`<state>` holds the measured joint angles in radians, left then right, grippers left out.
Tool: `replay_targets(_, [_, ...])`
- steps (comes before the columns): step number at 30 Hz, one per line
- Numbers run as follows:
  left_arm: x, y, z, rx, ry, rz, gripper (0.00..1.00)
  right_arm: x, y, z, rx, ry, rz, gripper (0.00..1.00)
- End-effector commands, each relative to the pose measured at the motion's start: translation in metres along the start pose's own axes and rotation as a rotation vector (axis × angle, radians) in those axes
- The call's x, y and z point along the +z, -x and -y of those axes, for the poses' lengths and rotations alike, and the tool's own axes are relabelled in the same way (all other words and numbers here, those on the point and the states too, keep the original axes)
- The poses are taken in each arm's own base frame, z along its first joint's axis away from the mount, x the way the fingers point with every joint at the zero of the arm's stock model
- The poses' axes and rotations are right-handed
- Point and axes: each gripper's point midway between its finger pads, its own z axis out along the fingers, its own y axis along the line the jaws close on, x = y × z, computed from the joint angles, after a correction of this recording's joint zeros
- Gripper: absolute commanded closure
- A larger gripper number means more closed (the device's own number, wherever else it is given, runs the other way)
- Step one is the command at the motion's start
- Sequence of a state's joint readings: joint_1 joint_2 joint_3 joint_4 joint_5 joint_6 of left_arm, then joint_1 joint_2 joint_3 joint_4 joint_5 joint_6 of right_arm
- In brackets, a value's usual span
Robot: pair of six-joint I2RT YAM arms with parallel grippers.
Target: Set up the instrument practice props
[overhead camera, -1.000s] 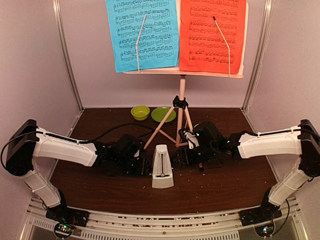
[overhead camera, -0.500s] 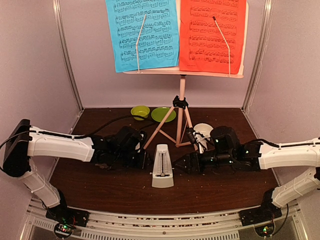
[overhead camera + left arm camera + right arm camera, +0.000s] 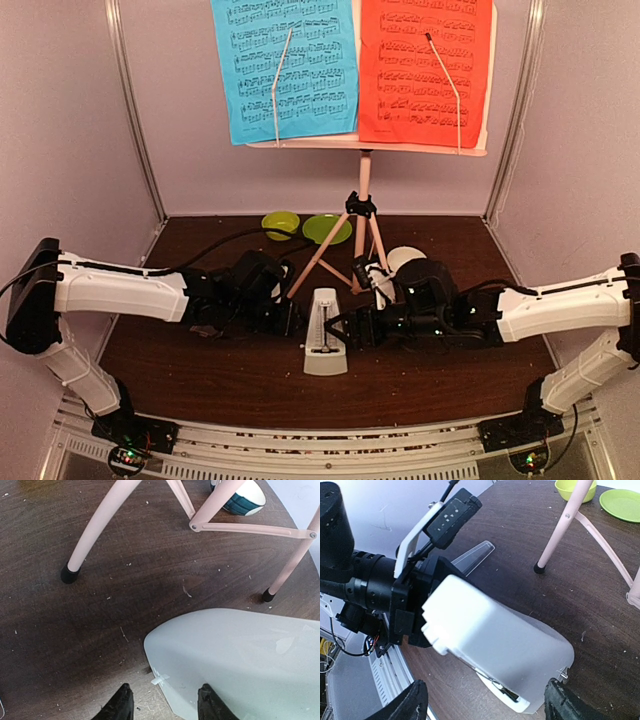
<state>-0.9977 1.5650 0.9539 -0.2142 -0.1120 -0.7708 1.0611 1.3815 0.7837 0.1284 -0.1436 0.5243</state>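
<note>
The white pyramid metronome stands upright on the dark table between both arms. My left gripper is at its left side. In the left wrist view it is open, and a corner of the metronome lies between the fingers. My right gripper is at its right side, open wide, with the metronome between the fingers and a gap on the left. Behind stands the pale pink music stand with a blue page and a red page.
A green bowl and green plate sit at the back by the tripod legs. A small white bowl with a teal band is behind my right arm. Grey walls close in the table on three sides.
My right arm drew back to the right, then came left again up to the metronome, with its jaws wider than a second ago. The left arm shifted slightly and holds its place.
</note>
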Motion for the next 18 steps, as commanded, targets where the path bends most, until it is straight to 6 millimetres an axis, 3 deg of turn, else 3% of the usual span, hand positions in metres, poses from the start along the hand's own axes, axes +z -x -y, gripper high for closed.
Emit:
replay_targets(1, [-0.005, 0.013, 0.012, 0.018, -0.030, 0.035, 0.53, 0.006, 0.021, 0.002, 0.004, -0.041, 0.093, 0.20])
replay_targets(10, [-0.001, 0.013, 0.014, 0.021, -0.031, 0.027, 0.53, 0.018, 0.027, 0.006, -0.007, -0.059, 0.133, 0.27])
replay_targets(18, [-0.001, 0.014, 0.014, 0.032, -0.028, 0.022, 0.53, 0.019, 0.020, 0.015, -0.001, -0.097, 0.124, 0.40])
